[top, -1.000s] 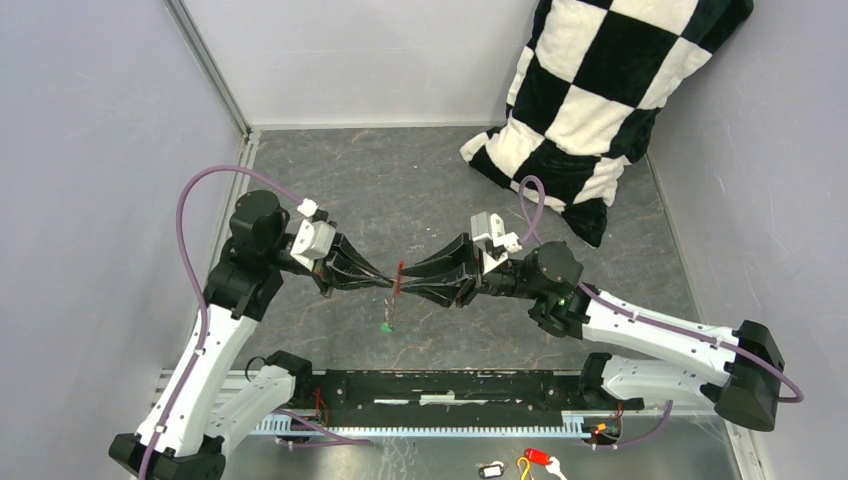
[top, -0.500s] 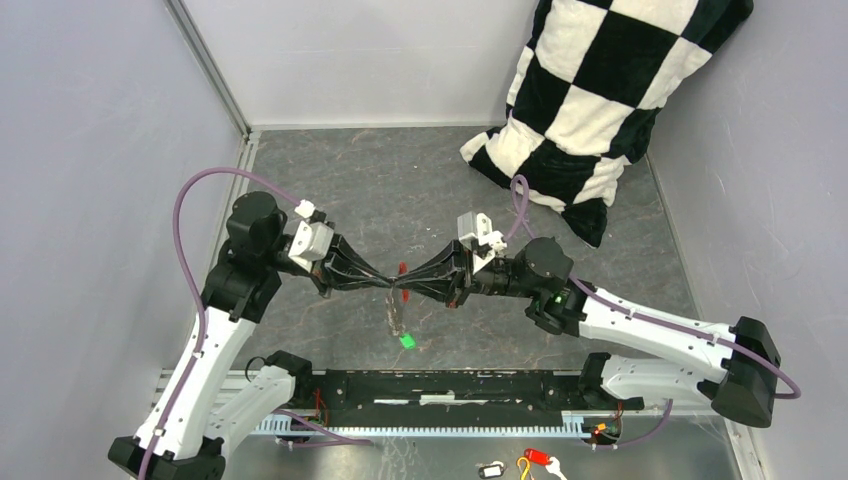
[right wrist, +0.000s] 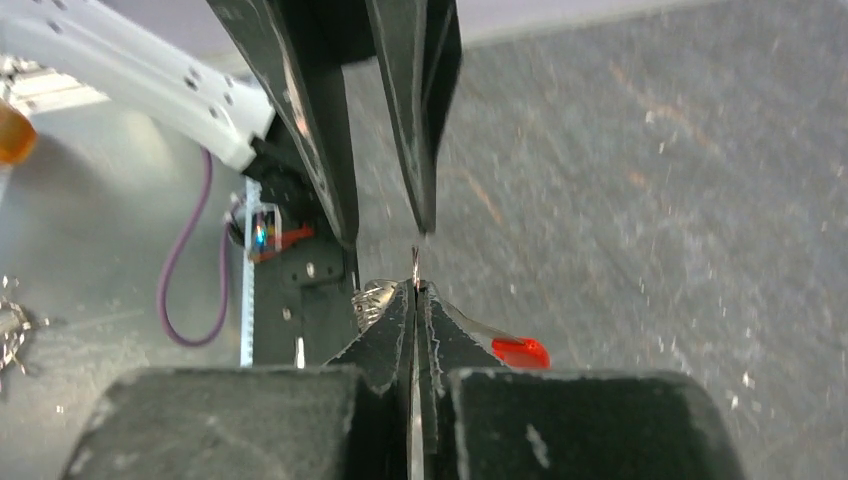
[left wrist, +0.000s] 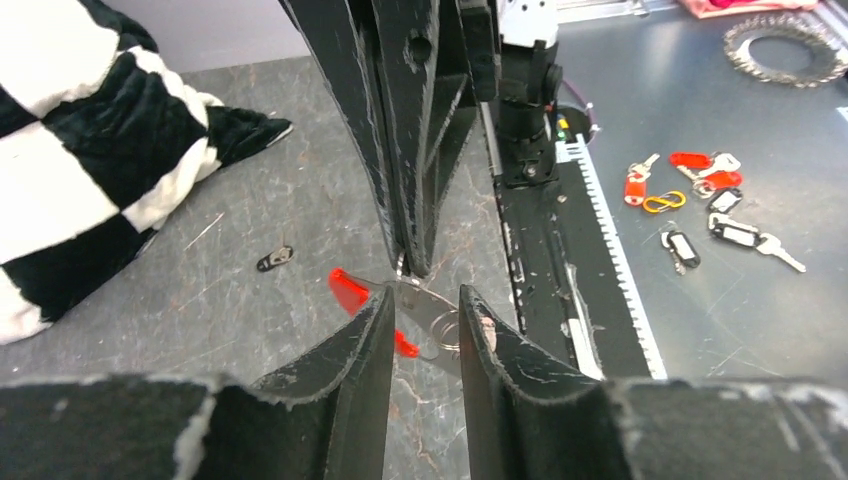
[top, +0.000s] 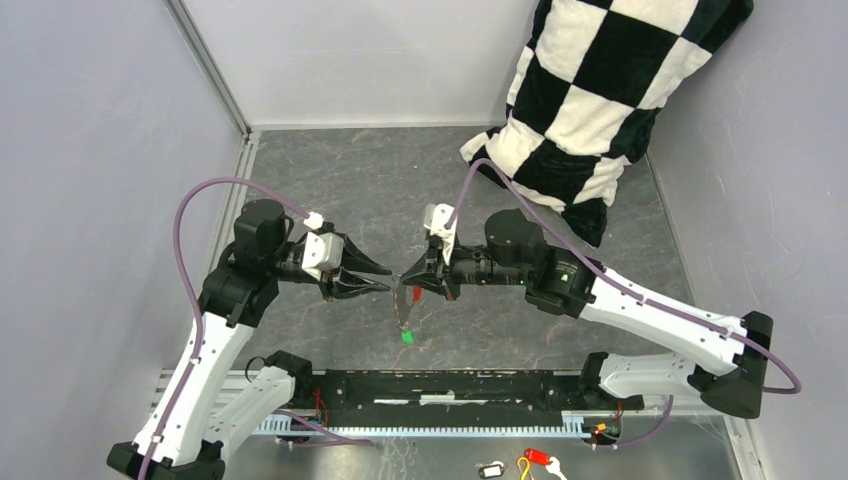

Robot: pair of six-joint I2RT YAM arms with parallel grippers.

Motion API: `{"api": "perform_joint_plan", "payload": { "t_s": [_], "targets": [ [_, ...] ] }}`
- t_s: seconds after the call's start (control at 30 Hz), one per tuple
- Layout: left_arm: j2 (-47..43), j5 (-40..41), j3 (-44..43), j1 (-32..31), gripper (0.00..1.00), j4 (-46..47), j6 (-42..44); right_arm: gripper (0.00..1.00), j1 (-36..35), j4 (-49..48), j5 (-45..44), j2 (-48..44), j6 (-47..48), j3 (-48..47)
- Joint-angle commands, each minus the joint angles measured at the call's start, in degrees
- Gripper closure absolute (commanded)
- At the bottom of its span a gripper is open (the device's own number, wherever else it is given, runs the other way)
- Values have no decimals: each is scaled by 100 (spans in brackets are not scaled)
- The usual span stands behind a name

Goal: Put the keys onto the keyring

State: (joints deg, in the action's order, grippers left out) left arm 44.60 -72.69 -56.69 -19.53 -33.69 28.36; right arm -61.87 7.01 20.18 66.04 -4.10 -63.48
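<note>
Grey desk (top: 400, 190) underneath: your right claw (top: 404, 283) pinches the keyring (top: 401, 308) up so the green key (top: 407, 337) dangles at 6 o'clock; left claw (top: 389, 279) spread.

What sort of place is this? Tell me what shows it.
Probably a robotics test cell: grey walls enclose the table, left arm and right arm bolted at its edge, spare key tags nearby.
</note>
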Motion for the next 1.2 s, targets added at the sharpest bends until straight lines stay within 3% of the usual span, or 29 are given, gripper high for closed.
{"api": "perform_joint_plan", "payload": {
  "t_s": [0.0,0.17,0.4,0.63,0.9,1.1,1.17],
  "targets": [
    [5,483,-174,-22,65,-298,803,99,-29,1295,-195,251,347,-486],
    [98,547,-36,-22,69,-428,1125,99,-97,1639,-204,463,361,-788],
    [615,49,-31,-86,72,-1720,2296,99,-225,2155,-235,855,628,-1352],
    [702,28,-13,-246,71,-1736,2354,99,-292,2429,-234,1133,748,-1683],
    [623,12,27,-356,93,-1733,2323,99,-366,2691,-340,1382,834,-2009],
    [612,40,109,-477,98,-2105,2783,99,-403,2467,-224,1352,740,-2050],
    [597,-13,107,-490,98,-2101,2843,92,-401,2217,-126,1241,676,-1938]
  ]
}}
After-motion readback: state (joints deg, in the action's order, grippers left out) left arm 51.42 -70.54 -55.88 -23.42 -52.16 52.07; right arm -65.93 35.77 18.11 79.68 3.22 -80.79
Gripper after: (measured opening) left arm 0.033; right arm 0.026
